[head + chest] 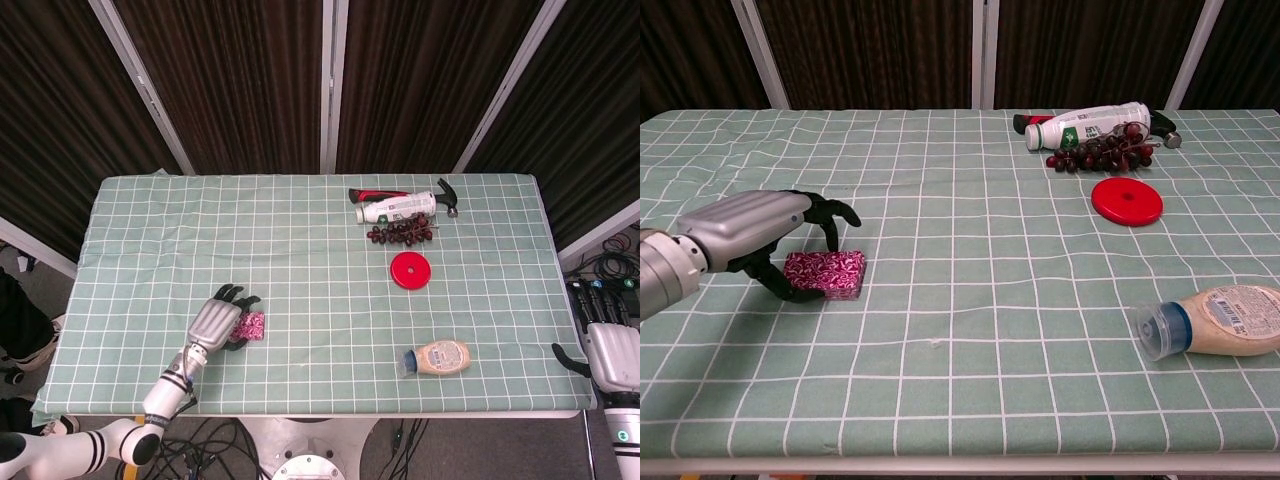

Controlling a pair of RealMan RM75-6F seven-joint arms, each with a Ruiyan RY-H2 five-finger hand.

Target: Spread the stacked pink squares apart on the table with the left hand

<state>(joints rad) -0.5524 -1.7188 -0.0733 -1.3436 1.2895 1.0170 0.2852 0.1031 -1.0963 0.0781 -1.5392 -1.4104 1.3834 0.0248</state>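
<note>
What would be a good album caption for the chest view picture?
Left hand curls over the stacked pink squares on a green checked tablecloth.

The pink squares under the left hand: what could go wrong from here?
1. The pink squares look like one compact stack; the left hand arches over it, so the fingers may drag the whole stack instead of separating it.
2. The stack sits in the table's front-left part; a push toward the robot could send squares off that edge.
</note>
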